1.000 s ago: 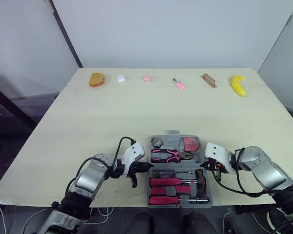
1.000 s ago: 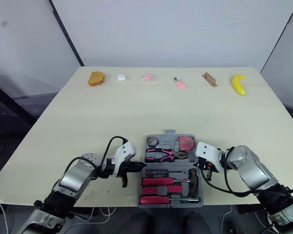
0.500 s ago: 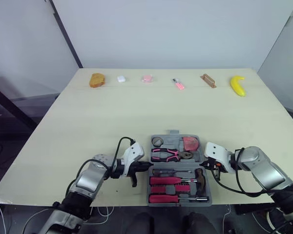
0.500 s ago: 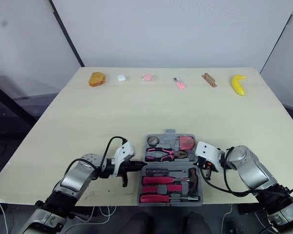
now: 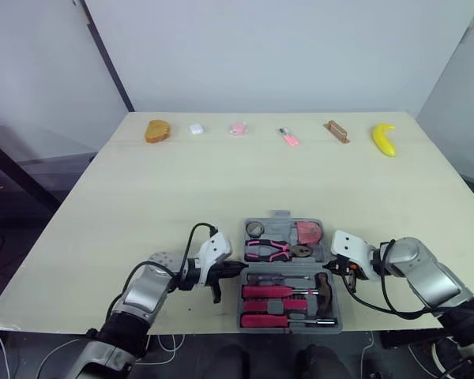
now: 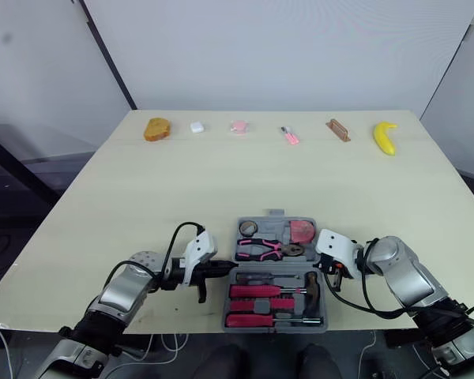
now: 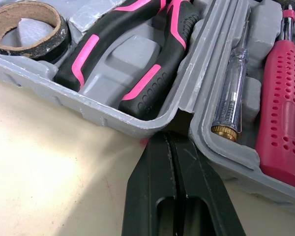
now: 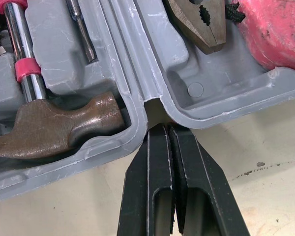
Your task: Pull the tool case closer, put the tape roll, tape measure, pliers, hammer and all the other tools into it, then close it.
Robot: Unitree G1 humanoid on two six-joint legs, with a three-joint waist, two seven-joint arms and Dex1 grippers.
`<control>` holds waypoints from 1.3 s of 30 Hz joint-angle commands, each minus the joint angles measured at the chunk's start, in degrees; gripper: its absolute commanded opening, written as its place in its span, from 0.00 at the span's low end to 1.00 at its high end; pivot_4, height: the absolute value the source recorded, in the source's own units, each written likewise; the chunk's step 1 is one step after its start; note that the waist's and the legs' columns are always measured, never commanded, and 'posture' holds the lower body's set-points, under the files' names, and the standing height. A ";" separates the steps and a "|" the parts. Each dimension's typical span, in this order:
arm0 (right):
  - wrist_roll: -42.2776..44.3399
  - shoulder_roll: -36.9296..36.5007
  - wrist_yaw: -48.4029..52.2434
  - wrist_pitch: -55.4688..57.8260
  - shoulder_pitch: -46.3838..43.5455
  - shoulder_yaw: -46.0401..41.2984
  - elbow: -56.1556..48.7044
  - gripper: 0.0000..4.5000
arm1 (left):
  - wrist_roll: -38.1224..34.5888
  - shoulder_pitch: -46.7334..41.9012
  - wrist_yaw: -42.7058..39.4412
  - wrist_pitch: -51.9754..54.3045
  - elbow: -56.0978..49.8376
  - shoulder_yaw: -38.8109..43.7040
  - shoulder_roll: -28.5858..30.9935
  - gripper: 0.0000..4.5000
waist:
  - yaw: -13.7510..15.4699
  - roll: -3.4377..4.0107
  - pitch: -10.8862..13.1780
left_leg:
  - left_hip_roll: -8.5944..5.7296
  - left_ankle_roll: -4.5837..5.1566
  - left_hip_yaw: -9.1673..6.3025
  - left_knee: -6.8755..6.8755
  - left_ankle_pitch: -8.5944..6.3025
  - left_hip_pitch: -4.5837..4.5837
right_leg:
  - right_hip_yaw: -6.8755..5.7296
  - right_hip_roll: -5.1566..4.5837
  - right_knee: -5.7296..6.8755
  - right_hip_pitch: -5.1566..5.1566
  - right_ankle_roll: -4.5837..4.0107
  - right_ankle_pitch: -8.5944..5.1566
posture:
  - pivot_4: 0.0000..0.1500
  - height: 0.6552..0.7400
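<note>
Fingers (image 7: 155, 191) clenched empty, sets left gripper (image 7: 168, 140) and right gripper (image 8: 162, 130) at opposite hinge notches of the open case (image 5: 279, 215), near the table's (image 5: 221, 181) front edge, pliers (image 5: 268, 251) and hammer (image 5: 324, 290) inside.

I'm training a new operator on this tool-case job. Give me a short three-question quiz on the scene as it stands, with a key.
1. True or false: the tool case is closed.
2. Which half of the case holds the hammer? A: the half nearer the robot. B: the farther half.
3. Fill in: the left jaws and right jaws are both ___.
Key: 1 false; 2 A; 3 shut.
</note>
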 commanded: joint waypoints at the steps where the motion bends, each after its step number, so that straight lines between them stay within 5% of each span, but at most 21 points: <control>1: 4.39 -1.49 0.06 -0.92 2.07 -6.84 -3.35 0.02 | -1.36 3.00 1.40 -3.62 2.60 4.21 1.28 0.00 | -0.08 0.00 0.01 | 0.06 0.00 -0.01 -0.01 0.00 -0.03 | 0.00 -0.01 0.00 -0.03 0.00 0.00 | 1.00 1.00; 7: 14.61 -3.73 2.32 -7.84 11.74 -22.46 -4.60 0.07 | -10.58 7.39 -3.62 -8.40 1.56 13.05 3.50 0.06 | -0.23 -0.02 0.07 | 0.14 0.00 0.01 -0.11 -0.01 -0.23 | 0.01 -0.02 -0.03 -0.26 -0.01 0.00 | 1.00 1.00; 9: 17.57 -4.85 4.20 -11.04 16.62 -28.75 -3.76 0.19 | -13.76 9.44 -5.81 -8.90 1.06 16.56 4.81 0.18 | -0.02 -0.02 0.08 | 0.15 0.00 0.04 -0.12 -0.01 -0.26 | 0.01 -0.04 -0.03 -0.30 -0.01 -0.01 | 1.00 1.00; 13: 21.96 -7.03 8.66 -16.56 27.85 -41.08 -2.57 0.65 | -17.62 14.87 -9.00 -9.08 1.27 22.60 8.01 0.59 | 0.31 -0.02 0.09 | 0.13 0.01 0.10 -0.13 -0.01 -0.30 | 0.00 -0.14 -0.15 -0.27 0.00 -0.01 | 1.00 1.00; 18: 25.14 -8.07 10.83 -18.45 37.62 -52.37 -0.66 1.00 | -20.65 19.39 -10.01 -6.99 1.34 28.02 10.34 0.97 | 0.19 -0.03 0.16 | 0.16 0.01 0.14 -0.17 -0.02 -0.23 | 0.03 -0.13 -0.15 -0.24 0.00 -0.02 | 1.00 1.00; 24: 28.83 -8.12 11.93 -14.91 43.76 -58.25 -0.84 1.00 | -20.62 21.49 -10.51 -6.16 0.56 29.75 12.11 0.97 | -0.04 -0.04 0.15 | 0.20 0.01 0.23 -0.17 -0.02 -0.15 | 0.12 -0.09 -0.14 -0.24 -0.02 -0.04 | 1.00 1.00; 29: 33.47 -8.29 8.52 -6.12 41.30 -55.08 -6.41 1.00 | -21.58 19.93 -10.70 -3.39 -6.59 25.92 11.09 0.97 | -0.02 -0.05 0.16 | 0.22 0.01 0.28 -0.17 -0.02 -0.16 | 0.18 -0.12 -0.14 -0.24 -0.01 -0.04 | 1.00 1.00; 34: 36.14 -6.44 -1.25 10.35 24.82 -37.38 -14.10 1.00 | -21.29 12.75 -11.79 2.36 -15.84 13.75 6.59 0.64 | -0.24 -0.10 0.21 | 0.23 0.00 0.26 -0.20 -0.02 -0.12 | 0.18 -0.07 -0.14 -0.23 -0.02 -0.02 | 1.00 1.00; 39: 32.64 -4.80 -7.38 22.14 8.12 -25.19 -7.04 1.00 | -17.56 5.44 -12.78 1.42 -12.56 6.50 3.63 0.07 | -0.07 -0.08 0.23 | 0.13 0.00 0.22 -0.12 0.00 -0.28 | 0.17 -0.01 -0.08 -0.36 -0.01 0.00 | 1.00 1.00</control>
